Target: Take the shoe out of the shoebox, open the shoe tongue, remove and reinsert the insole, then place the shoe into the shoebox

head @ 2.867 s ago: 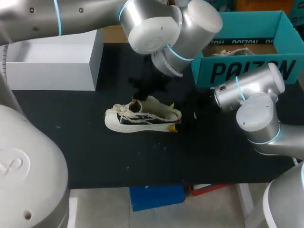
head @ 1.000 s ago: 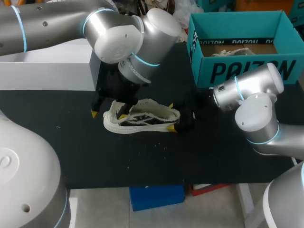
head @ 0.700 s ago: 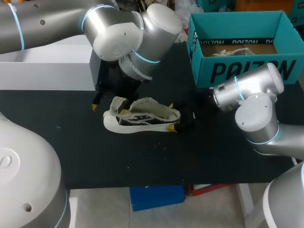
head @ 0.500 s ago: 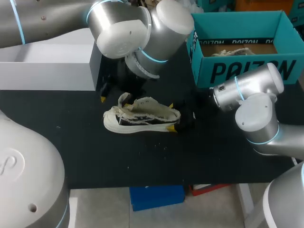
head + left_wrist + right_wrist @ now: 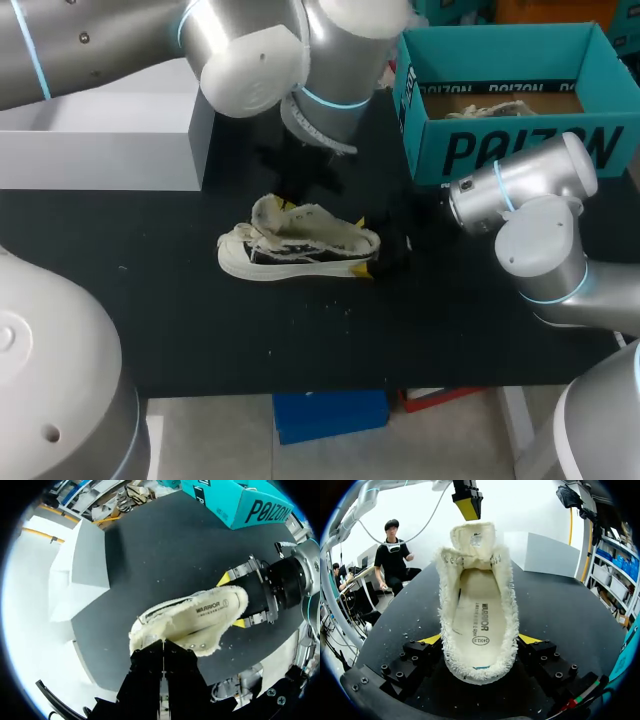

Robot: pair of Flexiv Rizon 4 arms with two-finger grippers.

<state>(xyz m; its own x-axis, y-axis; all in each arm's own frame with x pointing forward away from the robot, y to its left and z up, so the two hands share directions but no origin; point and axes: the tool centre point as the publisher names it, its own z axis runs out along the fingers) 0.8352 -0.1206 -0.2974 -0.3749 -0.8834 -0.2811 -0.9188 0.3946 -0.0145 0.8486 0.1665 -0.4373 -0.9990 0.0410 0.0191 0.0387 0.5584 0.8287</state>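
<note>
A cream fleece-lined shoe lies on its sole on the black table, toe toward my left side. Its tongue stands folded up and forward, so the insole shows inside. My right gripper holds the heel from behind, one yellow pad against each side of the shoe. My left gripper hangs just above the raised tongue, fingers pressed together with nothing between them. In the left wrist view my left gripper hovers over the shoe's front.
The teal shoebox stands open at the back right with another shoe inside. A white box sits at the back left. Bare table stretches in front of the shoe.
My left gripper went from open around the shoe's toe end, up and to the right over the tongue, and closed. The tongue now stands up. My right arm kept still.
</note>
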